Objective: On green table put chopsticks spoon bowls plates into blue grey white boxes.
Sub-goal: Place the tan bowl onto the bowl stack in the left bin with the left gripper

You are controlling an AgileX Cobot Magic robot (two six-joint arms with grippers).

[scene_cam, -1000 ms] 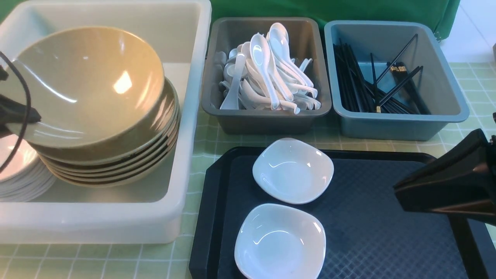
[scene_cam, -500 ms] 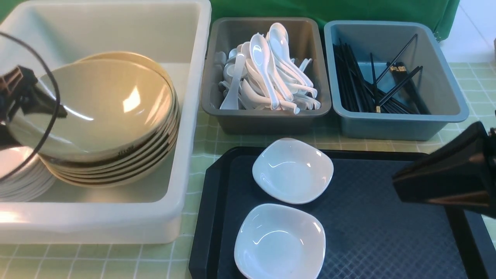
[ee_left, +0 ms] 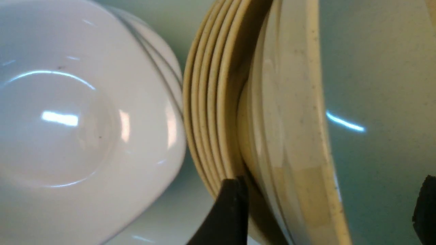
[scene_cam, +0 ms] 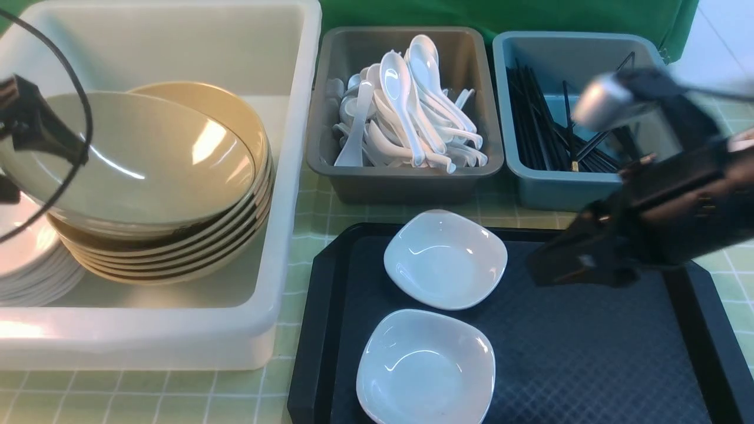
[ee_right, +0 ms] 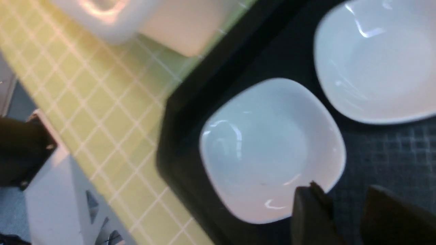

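Note:
A stack of tan bowls (scene_cam: 177, 247) stands in the white box (scene_cam: 291, 176), with the top bowl (scene_cam: 147, 159) resting on it. My left gripper (scene_cam: 35, 153) is open, its jaws wide apart astride that bowl's rim (ee_left: 306, 102), not pinching it. Two white plates (scene_cam: 445, 259) (scene_cam: 425, 365) lie on the black tray (scene_cam: 589, 365). My right gripper (scene_cam: 545, 271) is open and empty, above the tray just right of the plates. In the right wrist view its fingertips (ee_right: 310, 207) sit by the edge of the near plate (ee_right: 269, 146).
A stack of white plates (scene_cam: 35, 271) lies in the white box beside the bowls. The grey box (scene_cam: 406, 185) holds several spoons (scene_cam: 406, 106). The blue box (scene_cam: 589, 191) holds several chopsticks (scene_cam: 542, 129). The green table (scene_cam: 306, 206) shows between boxes and tray.
The left gripper let go of the tilted tan bowl on the stack and opened. The right gripper swung left and forward over the tray towards the plates.

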